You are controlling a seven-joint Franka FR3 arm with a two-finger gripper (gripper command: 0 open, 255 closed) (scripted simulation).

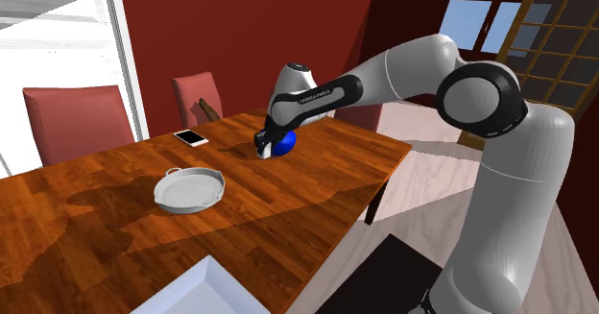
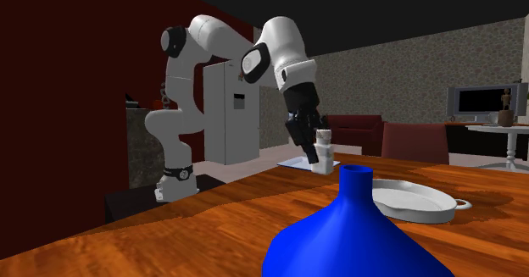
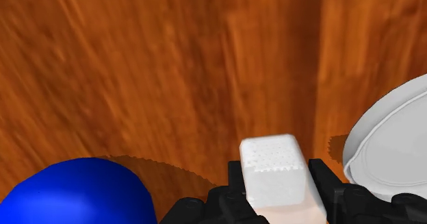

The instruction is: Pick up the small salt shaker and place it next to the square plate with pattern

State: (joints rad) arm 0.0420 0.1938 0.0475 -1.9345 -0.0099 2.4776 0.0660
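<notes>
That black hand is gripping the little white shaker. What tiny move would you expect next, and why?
Probably a short lift straight up. The gripper is shut on the salt shaker, at or just above the wooden table, with the blue vase right beside it and a white dish nearby. Rising first should avoid knocking either.

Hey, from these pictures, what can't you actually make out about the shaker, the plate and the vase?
Salt shaker: in the wrist view its lower body is hidden between the fingers of the gripper.
White square plate: cut off by the shoulder view's bottom edge; no pattern can be made out.
Blue vase: its base is cut off by the second exterior view's bottom edge.
</notes>
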